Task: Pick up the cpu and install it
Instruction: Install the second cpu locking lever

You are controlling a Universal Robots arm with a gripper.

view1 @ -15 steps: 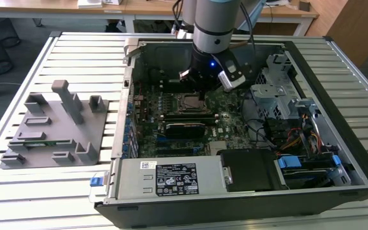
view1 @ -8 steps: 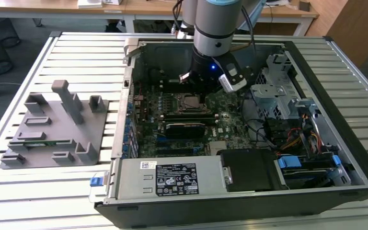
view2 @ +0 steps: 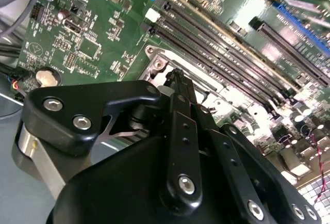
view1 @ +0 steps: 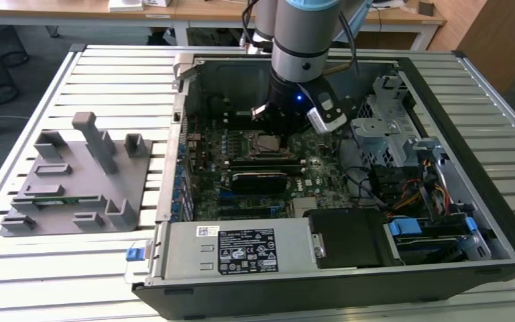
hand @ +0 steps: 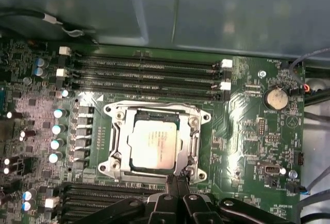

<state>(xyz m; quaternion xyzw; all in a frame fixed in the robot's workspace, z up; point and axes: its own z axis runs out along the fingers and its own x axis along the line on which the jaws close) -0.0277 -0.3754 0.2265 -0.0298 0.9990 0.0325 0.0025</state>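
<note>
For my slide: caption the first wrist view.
The cpu sits in the socket frame on the motherboard, gripper at its edge.

silver cpu [hand: 153, 144], green mobo [hand: 247, 131]

An open computer case [view1: 499, 221] is lying on a slatted metal table [view1: 105, 64], showing its green motherboard [view1: 316, 171]. A silver power supply [view1: 231, 251] is sitting inside the case at its near edge in the exterior view. A grey fixture block [view1: 70, 178] is resting on the table, close beside the case, toward the exterior view's left. On the motherboard, black memory slots [hand: 149, 72] are running just beside the socket frame [hand: 116, 146], and a coin battery [hand: 275, 98] is sitting near those slots' end.
</note>
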